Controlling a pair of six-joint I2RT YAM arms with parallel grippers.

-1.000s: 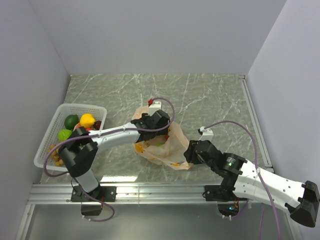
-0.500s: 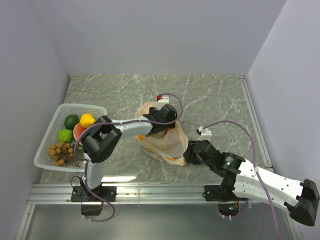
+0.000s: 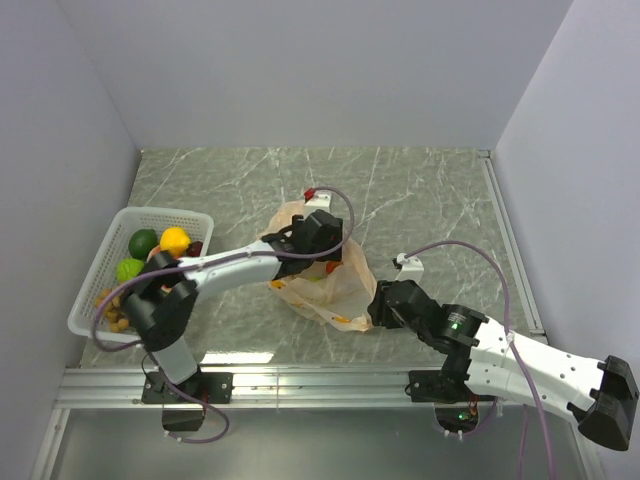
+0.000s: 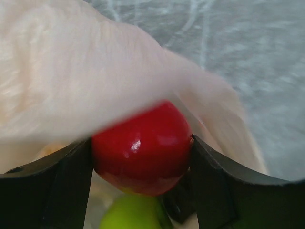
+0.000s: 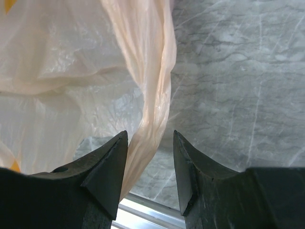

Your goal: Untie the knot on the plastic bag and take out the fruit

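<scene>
- Marble-patterned table (image 3: 420, 190) is seen from the top view, with the plastic bag (image 3: 345, 290) lying crumpled near its middle, between the two arms.
- The left gripper (image 4: 143, 157) is reached into the bag's mouth; in the left wrist view a red apple (image 4: 142, 153) is pressed between its two dark fingers (image 4: 62, 186), both sides touching, so the apple is held.
- A green apple (image 4: 131, 214) is seen just below the red one, partly hidden by the fingers, and pale-peach film is draped over the top of the red one.
- The right gripper (image 5: 150, 162) is set at the bag's near-right edge. In the right wrist view a twisted strip of the bag's plastic (image 5: 155, 105) runs down between the fingers, which stand partly apart; whether the strip is pinched cannot be told.
- No knot can be made out in any view.
- A white lattice basket (image 3: 100, 290) stands at the table's left edge, well apart from the bag. It holds a yellow lemon (image 3: 175, 240), two green fruits (image 3: 143, 242) and a cluster of tan berries (image 3: 108, 308).
</scene>
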